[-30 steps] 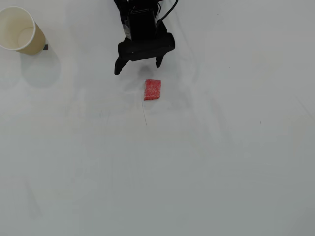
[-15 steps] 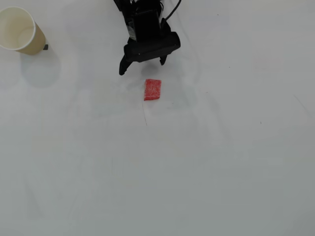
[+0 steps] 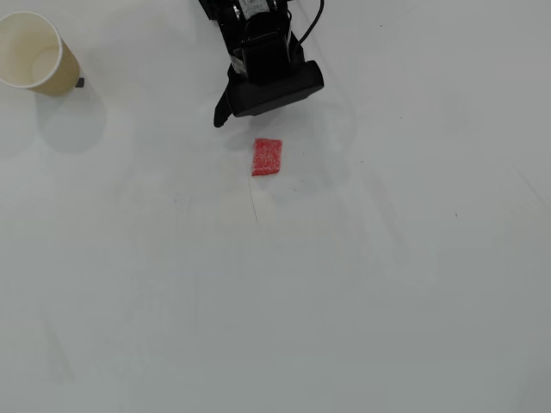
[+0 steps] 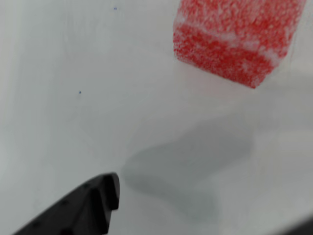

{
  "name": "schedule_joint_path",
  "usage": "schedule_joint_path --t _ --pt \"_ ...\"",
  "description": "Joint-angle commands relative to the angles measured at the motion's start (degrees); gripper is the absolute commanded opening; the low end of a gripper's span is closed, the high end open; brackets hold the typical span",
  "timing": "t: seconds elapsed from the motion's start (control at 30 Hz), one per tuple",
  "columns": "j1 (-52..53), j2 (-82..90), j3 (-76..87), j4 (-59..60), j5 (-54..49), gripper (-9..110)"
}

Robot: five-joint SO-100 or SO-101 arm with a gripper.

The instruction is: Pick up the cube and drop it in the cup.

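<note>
- The red cube (image 3: 267, 157) lies loose on the white table (image 3: 344, 301), just below the black gripper (image 3: 225, 117) in the overhead view; the cup (image 3: 34, 53) stands well apart at top left.
- The grasp likely calls for moving the lowered jaws forward around the cube.
- The arm reaches in from the top edge; the wrist view shows one fingertip (image 4: 93, 203), and the claw is open.

The arm (image 3: 263, 60) is all black, built of boxy glossy housings with a thin black cable looping beside its upper part, and ends in a pincer (image 3: 225, 112) whose matte black finger (image 4: 83, 208) shows a stepped, ridged inner edge near its tip.
</note>
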State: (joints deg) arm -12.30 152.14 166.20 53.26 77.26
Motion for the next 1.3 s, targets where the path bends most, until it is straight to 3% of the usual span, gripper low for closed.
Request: schedule_joint_path --t 0.0,0.73,1.27 --pt "-0.26 -3.16 -10.55 -1.85 -0.26 47" --pt "1.32 -21.01 -27.16 -4.92 0.09 47" --pt "1.05 -30.67 -30.41 -7.56 0.35 47"
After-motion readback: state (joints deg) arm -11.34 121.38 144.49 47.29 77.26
